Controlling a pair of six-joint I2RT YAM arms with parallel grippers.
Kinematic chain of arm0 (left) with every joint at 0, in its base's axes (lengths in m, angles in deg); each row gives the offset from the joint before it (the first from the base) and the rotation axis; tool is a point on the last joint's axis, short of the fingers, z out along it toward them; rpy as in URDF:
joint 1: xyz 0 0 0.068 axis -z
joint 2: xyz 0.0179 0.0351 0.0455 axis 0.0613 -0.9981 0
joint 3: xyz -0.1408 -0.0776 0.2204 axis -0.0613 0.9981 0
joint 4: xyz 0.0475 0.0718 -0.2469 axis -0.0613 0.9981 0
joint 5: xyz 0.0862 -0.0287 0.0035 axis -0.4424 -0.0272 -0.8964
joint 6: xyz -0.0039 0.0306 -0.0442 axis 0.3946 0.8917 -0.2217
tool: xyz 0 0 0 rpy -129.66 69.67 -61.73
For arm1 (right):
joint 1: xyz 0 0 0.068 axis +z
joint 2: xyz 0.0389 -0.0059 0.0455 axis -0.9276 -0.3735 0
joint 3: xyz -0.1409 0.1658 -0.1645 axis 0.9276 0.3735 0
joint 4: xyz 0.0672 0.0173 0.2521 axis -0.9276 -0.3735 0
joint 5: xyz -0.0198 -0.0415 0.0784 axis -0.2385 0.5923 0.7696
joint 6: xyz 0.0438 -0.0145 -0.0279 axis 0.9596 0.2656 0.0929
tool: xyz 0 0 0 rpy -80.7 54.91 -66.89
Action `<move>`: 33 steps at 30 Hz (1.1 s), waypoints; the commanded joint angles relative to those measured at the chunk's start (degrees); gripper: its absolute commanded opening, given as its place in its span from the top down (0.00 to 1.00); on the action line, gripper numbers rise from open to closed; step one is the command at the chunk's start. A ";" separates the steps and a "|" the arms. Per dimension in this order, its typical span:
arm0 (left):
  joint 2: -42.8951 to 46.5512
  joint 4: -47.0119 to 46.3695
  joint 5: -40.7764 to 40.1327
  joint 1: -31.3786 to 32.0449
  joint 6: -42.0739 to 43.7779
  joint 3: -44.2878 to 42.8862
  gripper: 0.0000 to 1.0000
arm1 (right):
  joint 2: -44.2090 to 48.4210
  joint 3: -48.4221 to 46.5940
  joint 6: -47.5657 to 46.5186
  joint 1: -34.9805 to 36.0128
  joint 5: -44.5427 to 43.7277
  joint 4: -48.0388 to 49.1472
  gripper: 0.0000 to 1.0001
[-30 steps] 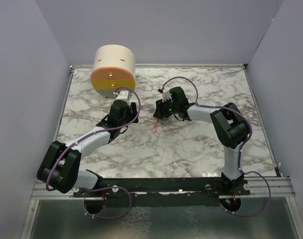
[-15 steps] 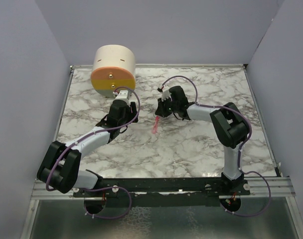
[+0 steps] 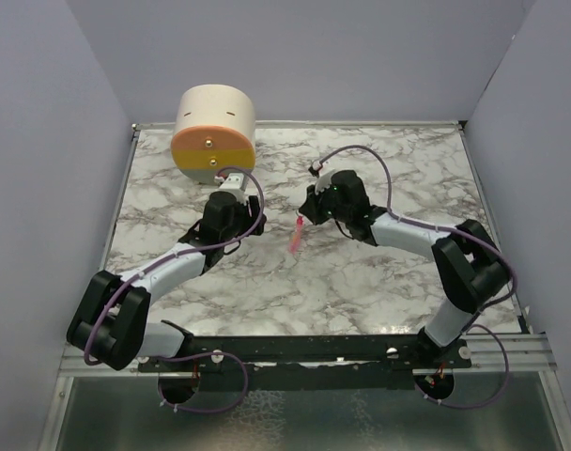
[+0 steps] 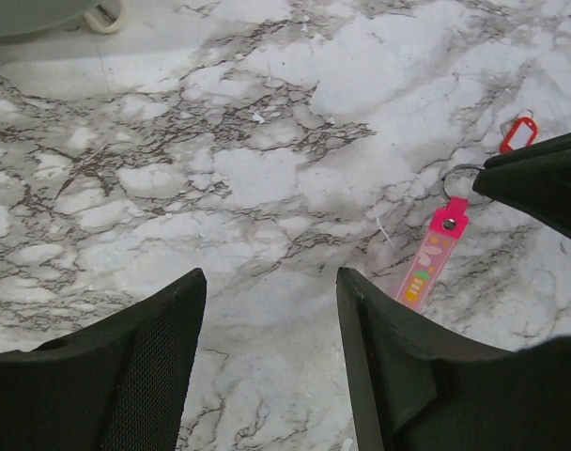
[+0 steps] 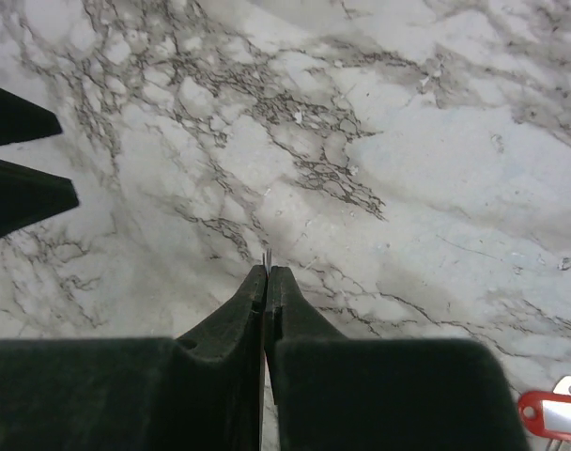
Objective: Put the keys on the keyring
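Observation:
The keyring's thin metal ring (image 4: 455, 177) is pinched edge-on in my right gripper (image 5: 267, 268), which is shut on it; a sliver of metal (image 5: 266, 257) shows past the tips. Its bright-pink strip (image 4: 434, 254) trails from the ring toward the marble and also shows in the top view (image 3: 294, 235). The key, a tiny red tag with a hole (image 4: 518, 133), lies on the marble just beyond the right fingers (image 4: 539, 183), and shows at the right wrist view's lower right (image 5: 553, 413). My left gripper (image 4: 271, 274) is open and empty, left of the strip.
A beige drum with an orange face (image 3: 213, 132) stands at the table's back left, just behind my left wrist. Grey walls close in the marble table (image 3: 379, 272) on three sides.
My right arm's elbow has swung out to the right and nearer. The right gripper has closed on the ring, and the pink strip has shifted slightly. The left arm has barely moved.

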 commanded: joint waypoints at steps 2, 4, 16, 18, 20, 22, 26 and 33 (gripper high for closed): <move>1.66 -4.76 7.61 -0.41 0.21 0.84 0.40 | 7.48 3.67 2.17 2.19 -9.92 3.39 0.99; 1.78 -5.45 8.82 -0.36 0.26 1.06 0.40 | 9.57 5.02 2.72 2.46 -11.76 2.85 0.99; -1.12 -9.12 14.38 0.84 -1.31 -0.73 0.41 | 18.95 9.11 4.28 3.31 -25.23 -1.63 0.99; -1.83 -9.52 14.67 1.62 -1.45 -1.32 0.41 | 20.54 10.00 4.63 3.30 -27.13 -1.86 0.99; -2.55 -9.83 14.61 2.55 -1.47 -2.09 0.42 | 22.25 10.70 5.01 3.31 -29.02 -2.08 0.99; -3.24 -10.10 14.63 3.66 -1.45 -2.86 0.42 | 24.09 11.53 5.37 3.31 -31.13 -2.24 0.99; -5.49 -10.27 13.83 6.70 -0.74 -5.07 0.42 | 27.61 12.89 5.67 3.31 -34.34 -2.53 0.99; -11.26 -10.18 11.64 11.60 -0.29 -9.98 0.43 | 31.90 13.50 6.19 3.31 -39.85 -5.21 0.99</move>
